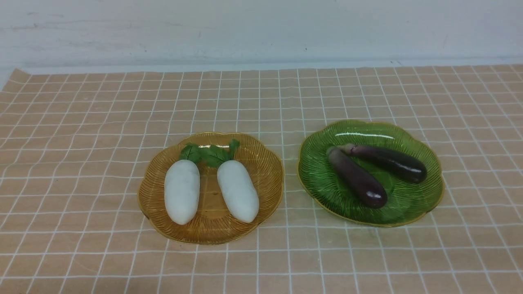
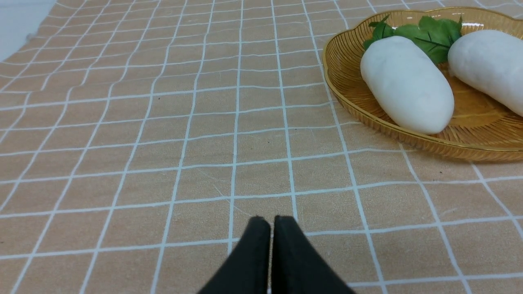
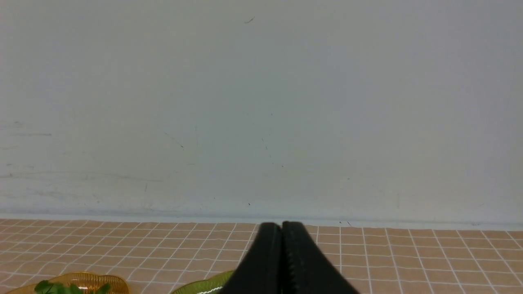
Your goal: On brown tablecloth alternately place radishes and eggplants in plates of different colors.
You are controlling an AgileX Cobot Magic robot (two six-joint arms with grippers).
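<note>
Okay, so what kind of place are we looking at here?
Probably a robot test tabletop: a gridded brown tablecloth against a bare wall, with radishes and eggplants sorted by plate.

The robot's two grippers show only in their own wrist views, each as a pair of dark fingertips; the front view shows neither arm. The left gripper (image 2: pixel 271 222) is closed, its fingers together or nearly so, with nothing between them. The right gripper (image 3: pixel 282 228) is closed too, its two fingers meeting side by side, likewise holding nothing.
</note>
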